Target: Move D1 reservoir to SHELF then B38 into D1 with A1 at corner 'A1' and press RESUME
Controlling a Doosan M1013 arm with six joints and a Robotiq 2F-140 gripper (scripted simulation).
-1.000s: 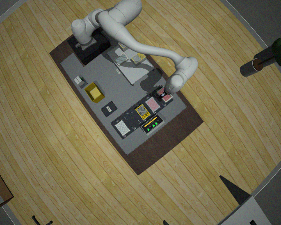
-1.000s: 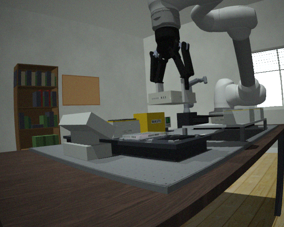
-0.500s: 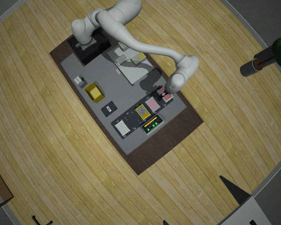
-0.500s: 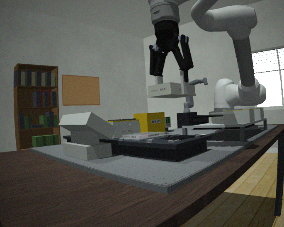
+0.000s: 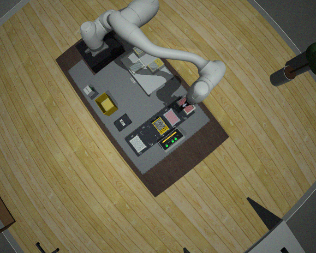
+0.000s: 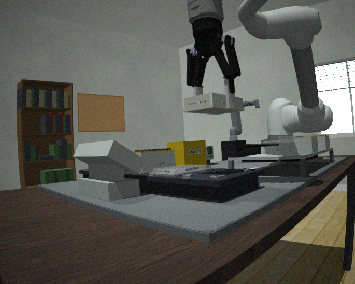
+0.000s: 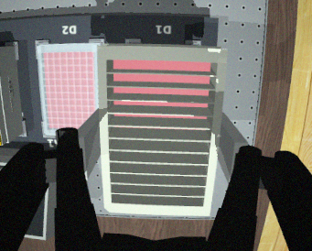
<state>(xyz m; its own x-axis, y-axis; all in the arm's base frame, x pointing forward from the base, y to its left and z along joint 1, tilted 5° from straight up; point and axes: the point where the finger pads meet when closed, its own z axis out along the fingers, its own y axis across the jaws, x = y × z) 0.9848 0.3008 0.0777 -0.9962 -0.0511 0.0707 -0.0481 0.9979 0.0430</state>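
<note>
My gripper [image 6: 212,90] is shut on the white 12-trough reservoir R33 [image 6: 213,103] and holds it level, high above the deck. In the wrist view the fingers clamp its long sides, and the reservoir [image 7: 159,129] shows pink liquid in the far troughs and dark near troughs. Below it is the black deck slot marked D1 [image 7: 163,31], at the right end of the deck row in the top view [image 5: 185,105]. The raised labware shelf [image 5: 149,72] carries three items near the arm's base [image 5: 137,65] [image 5: 155,64] [image 5: 138,50]; I cannot read which is B38.
The pink open plate in D2 [image 7: 69,89] lies right beside D1. The yellow tip rack [image 5: 160,125] and a white plate [image 5: 137,143] stand further along the row. The status panel [image 5: 170,139], regrip nest [image 5: 124,121], yellow waste bin [image 5: 106,104] and RESUME post [image 5: 89,90] stand on the grey mat.
</note>
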